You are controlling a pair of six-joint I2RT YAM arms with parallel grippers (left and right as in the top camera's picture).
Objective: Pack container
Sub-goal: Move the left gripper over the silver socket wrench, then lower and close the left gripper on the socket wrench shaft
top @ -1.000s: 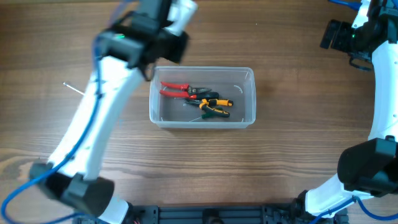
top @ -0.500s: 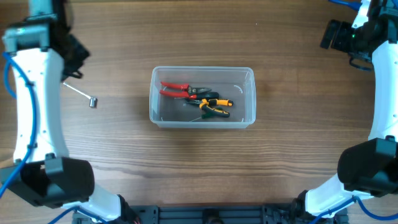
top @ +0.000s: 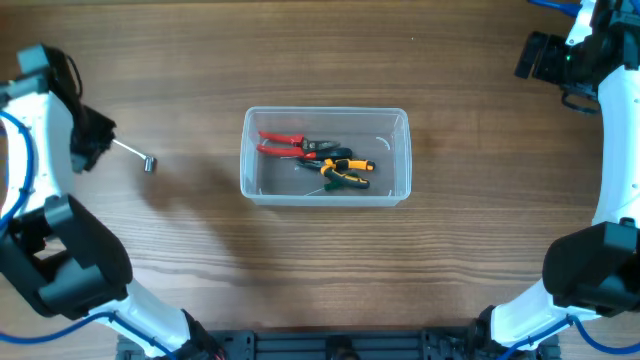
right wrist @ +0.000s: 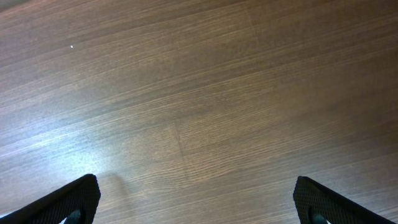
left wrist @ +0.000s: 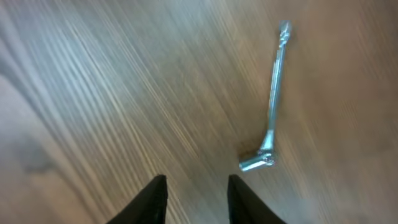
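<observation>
Hanging part-open and empty, the left claw [left wrist: 196, 200] is well apart from the container [top: 390, 160], the right claw [right wrist: 196, 194] wide open.

Tabletop [top: 320, 260]: brown wood, grain running left to right across the overhead view. It fills both of my wrist views edge to edge. Finish looks satin. Light is soft and even. A paler sheen [right wrist: 56, 140] lies on the wood at the lower left of my right wrist view, and one tiny white speck [right wrist: 72, 46] sits above it. A faint, soft-edged shadow [top: 190, 190] lies left of centre. A dark rail [top: 330, 345] runs along the tabletop's near edge.
</observation>
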